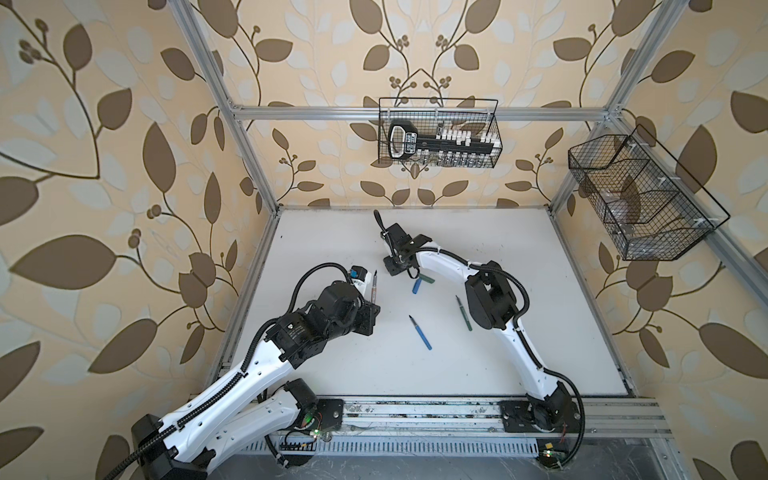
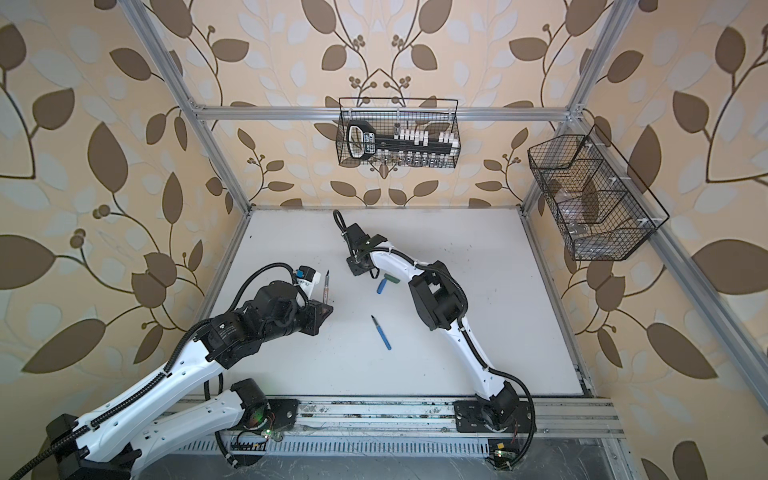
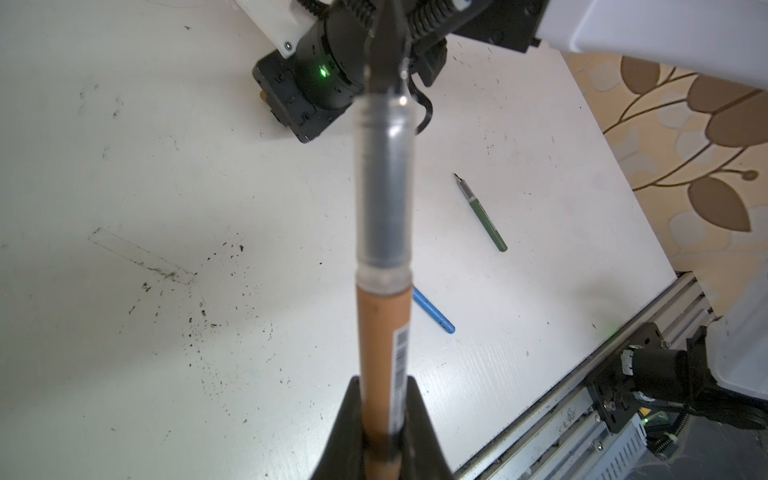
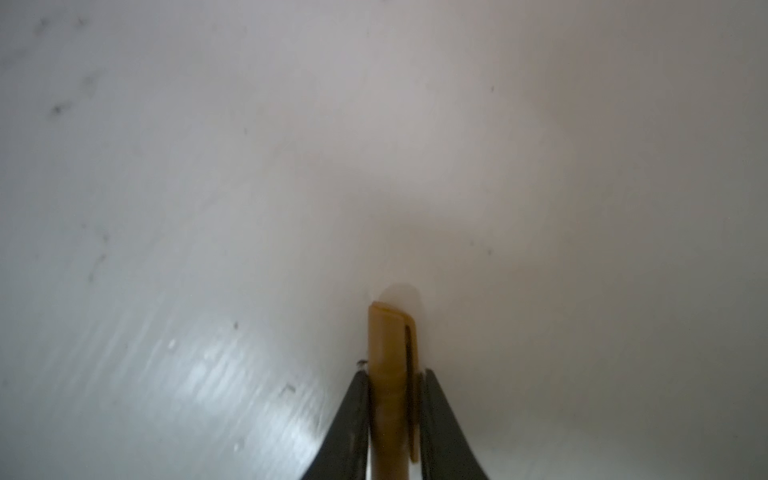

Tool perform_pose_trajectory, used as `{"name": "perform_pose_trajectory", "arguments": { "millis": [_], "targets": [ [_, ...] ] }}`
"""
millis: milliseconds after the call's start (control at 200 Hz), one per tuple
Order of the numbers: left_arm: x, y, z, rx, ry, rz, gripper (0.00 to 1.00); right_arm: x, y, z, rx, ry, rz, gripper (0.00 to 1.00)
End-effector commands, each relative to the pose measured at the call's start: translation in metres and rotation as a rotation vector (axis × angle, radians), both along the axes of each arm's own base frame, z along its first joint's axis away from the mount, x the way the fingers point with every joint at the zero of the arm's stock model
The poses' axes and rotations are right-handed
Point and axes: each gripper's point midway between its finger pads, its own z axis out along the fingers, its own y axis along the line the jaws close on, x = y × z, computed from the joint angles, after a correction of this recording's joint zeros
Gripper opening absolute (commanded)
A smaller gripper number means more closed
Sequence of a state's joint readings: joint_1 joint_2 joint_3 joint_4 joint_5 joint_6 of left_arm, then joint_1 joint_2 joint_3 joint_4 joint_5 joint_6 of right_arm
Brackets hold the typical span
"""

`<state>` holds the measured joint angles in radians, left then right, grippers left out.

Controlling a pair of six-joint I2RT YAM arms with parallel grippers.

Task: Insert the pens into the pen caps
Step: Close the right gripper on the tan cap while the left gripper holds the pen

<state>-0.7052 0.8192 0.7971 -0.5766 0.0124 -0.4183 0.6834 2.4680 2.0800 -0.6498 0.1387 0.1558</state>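
Note:
My left gripper [image 3: 384, 382] is shut on the orange-brown pen [image 3: 380, 332], whose dark tip points away from the wrist; both top views show this pen [image 1: 374, 286] [image 2: 327, 286] raised left of centre. Down at the white table [image 1: 519, 332], my right gripper [image 4: 392, 374] is part open around the orange-brown pen cap [image 4: 388, 345]. From above, that gripper [image 1: 392, 268] [image 2: 357, 268] hides the cap. Beside it lie the blue cap [image 1: 417, 286] and green cap [image 1: 428, 279]. The blue pen [image 1: 420, 332] lies mid-table. The green pen [image 1: 464, 313] lies close to the right arm.
A wire basket [image 1: 438, 133] with a tool hangs on the back wall and another wire basket [image 1: 640, 199] on the right frame. An aluminium rail [image 1: 415, 411] with both arm bases runs along the front edge. Dark specks dot the table.

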Motion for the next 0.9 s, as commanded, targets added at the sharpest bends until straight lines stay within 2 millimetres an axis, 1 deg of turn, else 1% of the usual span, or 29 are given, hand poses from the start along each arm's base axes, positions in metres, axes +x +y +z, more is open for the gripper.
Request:
{"name": "perform_pose_trajectory", "arguments": {
  "millis": [0, 80, 145, 160, 180, 190, 300, 385, 460, 591, 671, 771, 896],
  "targets": [
    [0.003, 0.008, 0.012, 0.013, -0.051, 0.02, 0.1, -0.038, -0.015, -0.012, -0.08, 0.071, 0.024, 0.2],
    [0.003, 0.009, 0.011, 0.014, -0.051, 0.024, 0.1, -0.06, -0.019, -0.012, -0.075, 0.093, 0.026, 0.2],
    [0.004, 0.008, 0.011, 0.011, -0.049, 0.021, 0.1, -0.08, -0.027, -0.011, -0.075, 0.113, 0.018, 0.2],
    [0.003, 0.007, 0.01, 0.011, -0.049, 0.019, 0.1, -0.085, -0.028, -0.013, -0.078, 0.122, 0.018, 0.2],
    [0.003, 0.007, 0.01, 0.01, -0.046, 0.017, 0.1, -0.09, -0.03, -0.009, -0.073, 0.119, 0.014, 0.2],
    [0.003, 0.007, 0.01, 0.01, -0.045, 0.017, 0.1, -0.093, -0.032, -0.01, -0.076, 0.124, 0.012, 0.2],
    [0.003, 0.005, 0.009, 0.008, -0.038, 0.009, 0.1, -0.126, -0.045, -0.008, -0.072, 0.144, 0.002, 0.22],
    [0.003, 0.003, 0.008, 0.008, -0.034, 0.002, 0.1, -0.145, -0.054, -0.004, -0.072, 0.155, -0.005, 0.25],
    [0.003, 0.001, 0.007, 0.003, -0.027, -0.006, 0.1, -0.151, -0.059, 0.009, -0.074, 0.123, -0.015, 0.28],
    [0.003, -0.005, 0.003, 0.0, -0.006, -0.025, 0.1, -0.153, -0.054, 0.046, 0.0, 0.073, -0.012, 0.36],
    [0.003, -0.008, 0.0, 0.003, 0.011, -0.036, 0.09, -0.154, -0.054, 0.06, 0.024, 0.066, -0.016, 0.39],
    [0.003, -0.011, -0.002, 0.001, 0.028, -0.045, 0.09, -0.156, -0.056, 0.063, 0.021, 0.074, -0.014, 0.39],
    [0.002, -0.013, -0.002, -0.008, 0.027, -0.049, 0.09, -0.157, -0.047, 0.049, 0.036, 0.121, 0.021, 0.35]
  ]
}}
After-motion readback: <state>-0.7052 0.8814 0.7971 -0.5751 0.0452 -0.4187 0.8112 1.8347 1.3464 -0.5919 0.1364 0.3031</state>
